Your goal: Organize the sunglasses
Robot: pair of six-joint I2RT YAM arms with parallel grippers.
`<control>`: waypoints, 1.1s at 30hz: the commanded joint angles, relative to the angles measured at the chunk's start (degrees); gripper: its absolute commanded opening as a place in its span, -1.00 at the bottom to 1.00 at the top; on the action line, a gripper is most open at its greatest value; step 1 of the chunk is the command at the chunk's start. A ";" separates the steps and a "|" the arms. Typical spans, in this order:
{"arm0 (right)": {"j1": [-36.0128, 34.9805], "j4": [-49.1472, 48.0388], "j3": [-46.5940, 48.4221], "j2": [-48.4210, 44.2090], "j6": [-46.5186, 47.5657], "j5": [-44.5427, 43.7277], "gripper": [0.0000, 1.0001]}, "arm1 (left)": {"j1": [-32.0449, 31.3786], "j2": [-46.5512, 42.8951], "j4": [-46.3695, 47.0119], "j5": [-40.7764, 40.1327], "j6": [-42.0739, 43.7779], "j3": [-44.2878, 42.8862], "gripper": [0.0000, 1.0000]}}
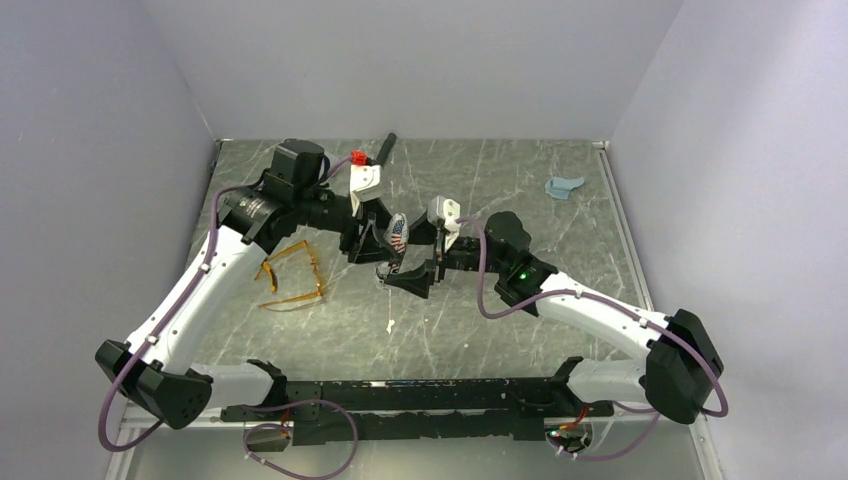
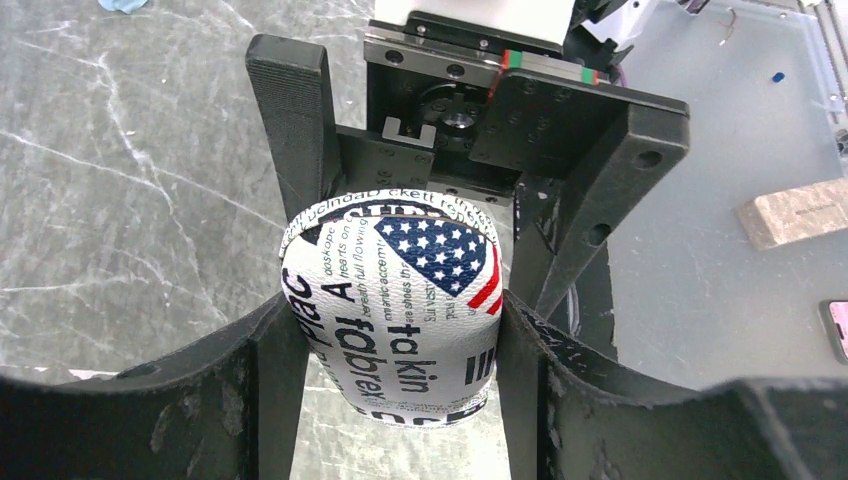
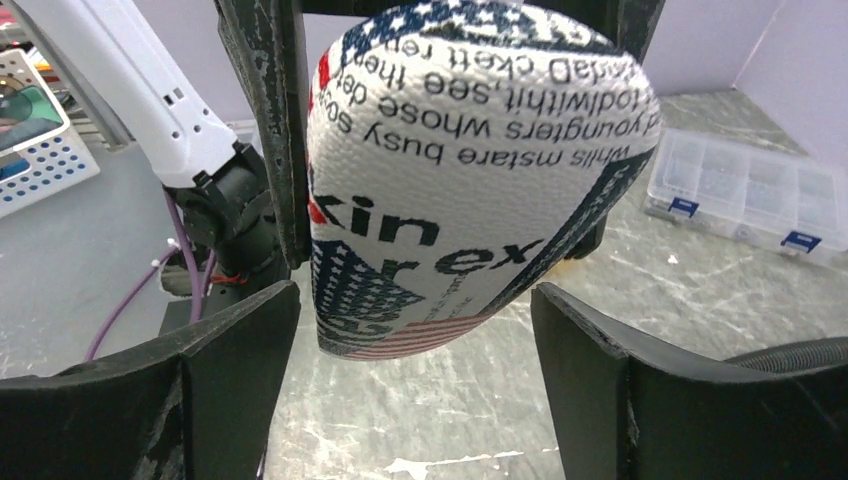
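The marbled grey table (image 1: 500,330) carries both arms, meeting near its middle. The left gripper (image 1: 368,238) is clamped on a white printed pouch (image 2: 400,300), held off the surface. The right gripper (image 3: 415,350) is spread wide, its fingers (image 3: 235,350) flanking the pouch's lower end without touching. The sunglasses (image 1: 287,256) lie unfolded on the table, left of both grippers and beside the left forearm, held by neither.

Bright, even, diffuse light from overhead. Shadows on the table (image 1: 440,340) soft and faint. Slight sheen on the marble top, no hard glare. Top view sharp throughout. Wrist views wide-angle, bent at edges, dark blur at 6 o'clock. Pouch (image 2: 400,300) print crisp in left wrist, slightly soft in right.
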State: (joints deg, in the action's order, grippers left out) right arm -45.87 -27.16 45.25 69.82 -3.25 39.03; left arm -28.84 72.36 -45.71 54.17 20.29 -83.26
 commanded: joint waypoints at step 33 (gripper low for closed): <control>-0.87 -0.33 2.79 0.91 -16.67 -22.48 -1.00 | -0.06 0.44 -0.32 -21.79 -0.27 -3.22 -0.95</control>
State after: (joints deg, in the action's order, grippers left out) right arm -46.06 -26.63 45.12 70.22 -13.80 26.63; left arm -29.34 71.83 -47.48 40.51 20.47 -85.43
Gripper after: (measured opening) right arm 0.619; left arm 0.639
